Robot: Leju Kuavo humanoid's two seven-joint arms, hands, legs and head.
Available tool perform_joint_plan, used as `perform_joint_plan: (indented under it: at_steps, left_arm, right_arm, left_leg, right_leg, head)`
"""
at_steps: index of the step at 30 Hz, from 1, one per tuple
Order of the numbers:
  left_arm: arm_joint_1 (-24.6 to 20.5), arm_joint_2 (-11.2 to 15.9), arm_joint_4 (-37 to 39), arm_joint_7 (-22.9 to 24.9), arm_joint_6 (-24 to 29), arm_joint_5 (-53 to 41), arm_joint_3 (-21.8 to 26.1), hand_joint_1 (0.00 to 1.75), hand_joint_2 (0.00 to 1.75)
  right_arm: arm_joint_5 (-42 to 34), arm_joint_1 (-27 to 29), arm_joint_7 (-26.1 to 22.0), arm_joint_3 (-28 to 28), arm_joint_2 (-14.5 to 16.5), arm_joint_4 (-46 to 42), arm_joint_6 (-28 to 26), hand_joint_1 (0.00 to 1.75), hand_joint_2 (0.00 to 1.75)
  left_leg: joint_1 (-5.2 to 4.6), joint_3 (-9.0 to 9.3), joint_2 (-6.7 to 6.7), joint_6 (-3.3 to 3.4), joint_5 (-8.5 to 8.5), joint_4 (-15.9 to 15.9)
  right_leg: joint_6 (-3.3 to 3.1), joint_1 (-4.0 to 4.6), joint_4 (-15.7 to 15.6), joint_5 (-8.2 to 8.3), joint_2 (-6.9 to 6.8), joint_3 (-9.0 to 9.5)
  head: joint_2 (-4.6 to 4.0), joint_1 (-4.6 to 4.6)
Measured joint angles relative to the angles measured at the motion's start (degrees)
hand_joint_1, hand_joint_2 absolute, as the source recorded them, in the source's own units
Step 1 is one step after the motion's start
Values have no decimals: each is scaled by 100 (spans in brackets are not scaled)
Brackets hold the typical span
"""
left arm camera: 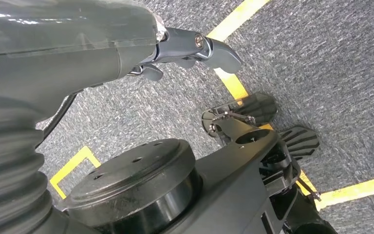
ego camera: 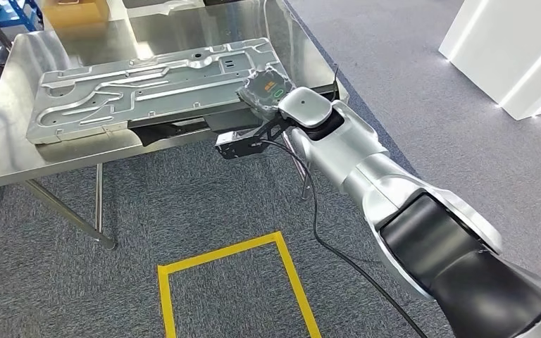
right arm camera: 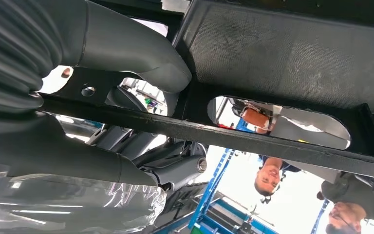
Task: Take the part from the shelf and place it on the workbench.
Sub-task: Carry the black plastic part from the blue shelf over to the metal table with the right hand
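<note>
A shiny steel workbench (ego camera: 14, 151) stands on grey carpet (ego camera: 204, 204). Lying flat on the workbench is the part (ego camera: 148, 84), a long stamped sheet-metal panel with raised ribs and holes, resting on a dark frame (ego camera: 183, 127) that juts out past the workbench's near edge. The robot's silver right arm (ego camera: 394, 204) reaches toward the near right corner of the workbench, and its right hand (ego camera: 268, 90) sits at the part's right end, at the dark frame beneath the panel. From the wrist camera behind that hand, the thick grey thumb (right arm camera: 141, 58) lies against a black bar of the frame (right arm camera: 272, 141) while darker fingers (right arm camera: 175, 168) sit on the bar's other side, so the hand appears closed around the frame edge. The left hand (left arm camera: 185, 48) hangs well away from the workbench, above carpet marked with yellow tape (left arm camera: 233, 83), its dark fingers curled in and holding nothing. Yellow tape (ego camera: 232, 253) also outlines a rectangle on the floor in front of the workbench. Two people (right arm camera: 272, 175) stand beyond the workbench.
</note>
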Motion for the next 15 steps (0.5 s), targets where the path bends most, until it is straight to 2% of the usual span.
perform_joint_plan:
  at_steps: [15]
  left_arm:
    - [-21, -2, 0, 32, -2, 12, 7, 0, 175]
  right_arm:
    - [-153, -210, 71, 237, -142, -74, 121, 175, 175]
  left_leg:
    - [-5, -12, -1, 36, -27, 9]
  right_leg:
    - [32, -8, -26, -9, 1, 3]
  head:
    - [0, 0]
